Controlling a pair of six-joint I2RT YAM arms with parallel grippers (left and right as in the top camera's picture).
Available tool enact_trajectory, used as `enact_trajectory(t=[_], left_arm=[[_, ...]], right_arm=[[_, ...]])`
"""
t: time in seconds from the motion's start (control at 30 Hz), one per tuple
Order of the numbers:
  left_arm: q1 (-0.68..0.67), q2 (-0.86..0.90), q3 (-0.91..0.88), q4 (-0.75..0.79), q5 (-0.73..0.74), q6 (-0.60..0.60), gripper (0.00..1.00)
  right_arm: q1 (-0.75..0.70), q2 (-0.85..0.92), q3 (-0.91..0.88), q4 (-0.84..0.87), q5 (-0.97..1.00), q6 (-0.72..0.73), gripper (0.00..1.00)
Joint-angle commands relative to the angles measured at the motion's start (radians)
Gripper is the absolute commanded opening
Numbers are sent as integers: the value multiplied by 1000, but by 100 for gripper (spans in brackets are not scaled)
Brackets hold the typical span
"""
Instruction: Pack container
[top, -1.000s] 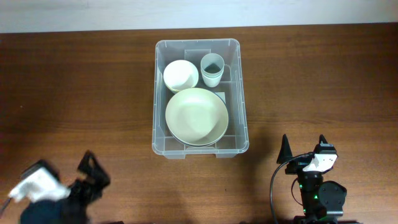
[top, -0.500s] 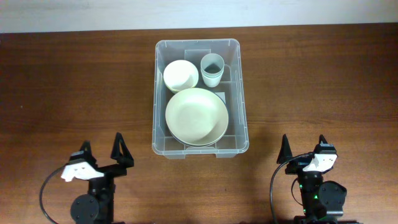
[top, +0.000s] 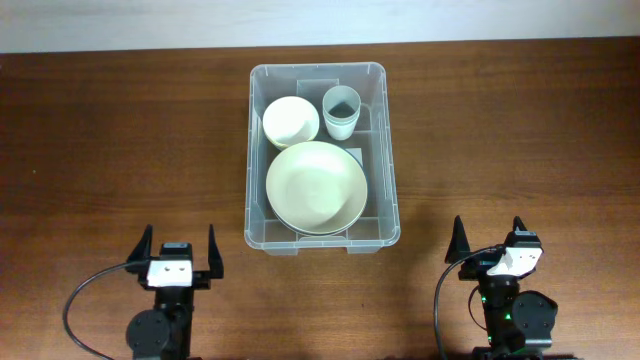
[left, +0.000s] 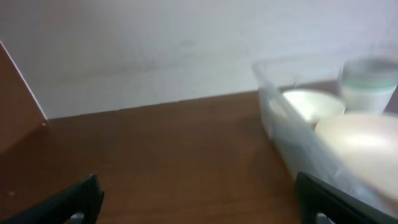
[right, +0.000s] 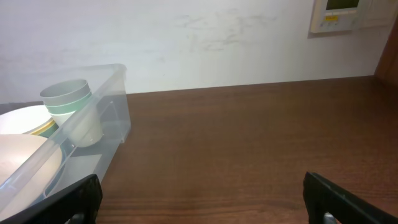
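Where the container (top: 385, 170) stands: middle of the wooden table (top: 120, 130), toward its far side.
Inside: large bowl (top: 316, 187), small bowl (top: 291, 120), cup (top: 341, 110).
Left gripper (top: 180, 234): released, jaws wide, empty, near front edge.
Right gripper (top: 488, 226): released, jaws wide, empty, apart from container.

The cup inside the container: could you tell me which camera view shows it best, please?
Overhead: the cup is sharp, unobstructed, its whole rim visible in a far corner of the container. The right wrist shows its side through the clear wall; the left wrist shows only a blur.
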Motion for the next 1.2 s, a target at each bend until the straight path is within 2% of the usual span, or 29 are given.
enact_trajectory(t=[0.0,1.17], left_arm=[[-3,-14,-10,-12,-42,90,99],[-3,-13,-10,-33,-45,89,99]], right_arm=[[-8,-8,-5,-4,-8,-8,99],[-8,-8,-5,-4,-8,-8,98]])
